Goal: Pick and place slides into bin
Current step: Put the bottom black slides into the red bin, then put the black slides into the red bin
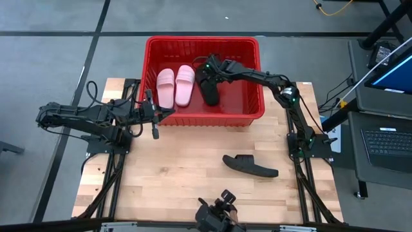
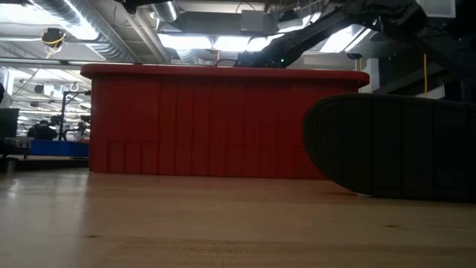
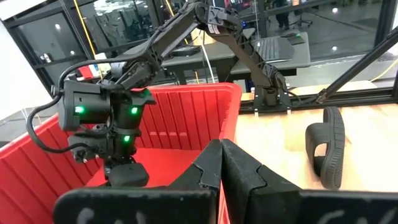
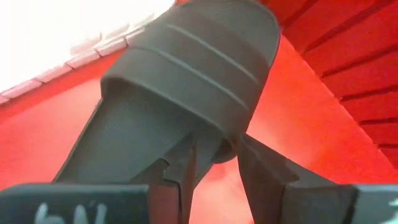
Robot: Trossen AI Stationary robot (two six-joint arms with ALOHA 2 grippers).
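Currently, my right tool (image 1: 211,69) stands parted over a black slide (image 1: 208,87) in the red bin (image 1: 203,116) beside two pink slides (image 1: 175,86); my left tool (image 1: 153,116) waits clenched, and another black slide (image 1: 250,165) lies on the worktop (image 1: 180,174).

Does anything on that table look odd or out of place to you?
Yes: one black slide lies tipped on its side on the table, outside the red bin where the other three sit.

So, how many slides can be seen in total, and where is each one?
4. Two pink slides lie side by side in the red bin. One black slide is in the bin beside them. Another black slide lies on the table.
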